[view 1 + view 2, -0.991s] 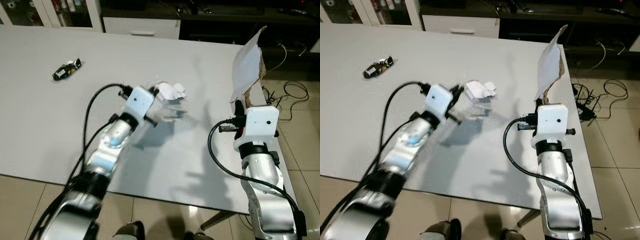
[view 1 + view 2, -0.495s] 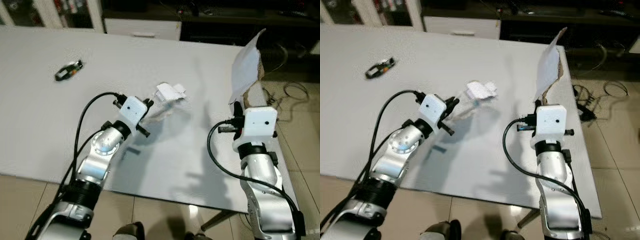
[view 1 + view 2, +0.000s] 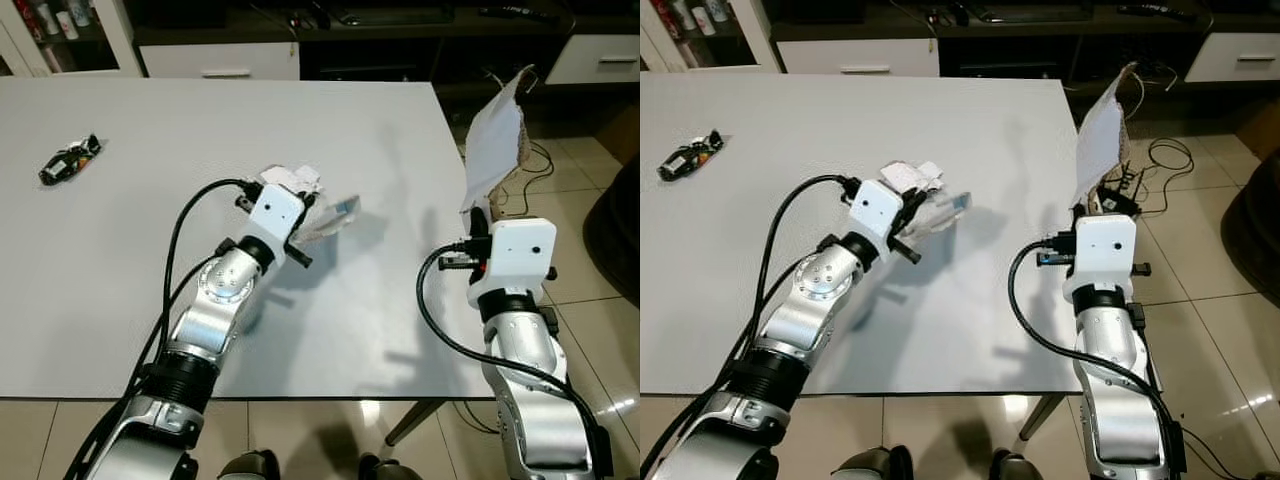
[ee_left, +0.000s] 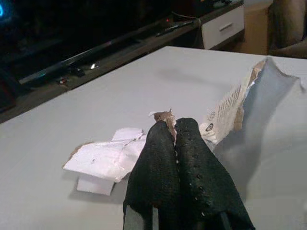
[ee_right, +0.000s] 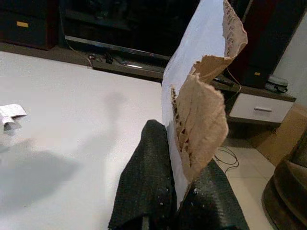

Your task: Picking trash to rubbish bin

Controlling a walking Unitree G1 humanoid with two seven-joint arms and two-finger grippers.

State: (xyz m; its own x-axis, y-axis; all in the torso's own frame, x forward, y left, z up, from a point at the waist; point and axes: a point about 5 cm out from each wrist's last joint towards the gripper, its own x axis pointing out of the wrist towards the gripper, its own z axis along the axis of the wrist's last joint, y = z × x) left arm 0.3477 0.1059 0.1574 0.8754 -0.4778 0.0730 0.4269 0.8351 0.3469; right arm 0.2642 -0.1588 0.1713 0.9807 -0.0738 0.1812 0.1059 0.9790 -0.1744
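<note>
Two grippers each pinch torn packaging above the white tabletop [image 3: 120,300]. Left gripper [image 4: 175,129], fingers pressed together, holds a torn printed wrapper [image 4: 249,100] just over the surface, beside a crumpled white paper scrap [image 4: 103,160] lying on it. Right gripper [image 5: 175,191] clamps an upright torn mailer [image 5: 196,86] at the tabletop's right edge. Small dark item [image 3: 68,160] lies far left.

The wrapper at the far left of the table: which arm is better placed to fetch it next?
Probably left: the wrapper lies on its side, but both arms already hold torn paper, so neither is free yet.
</note>
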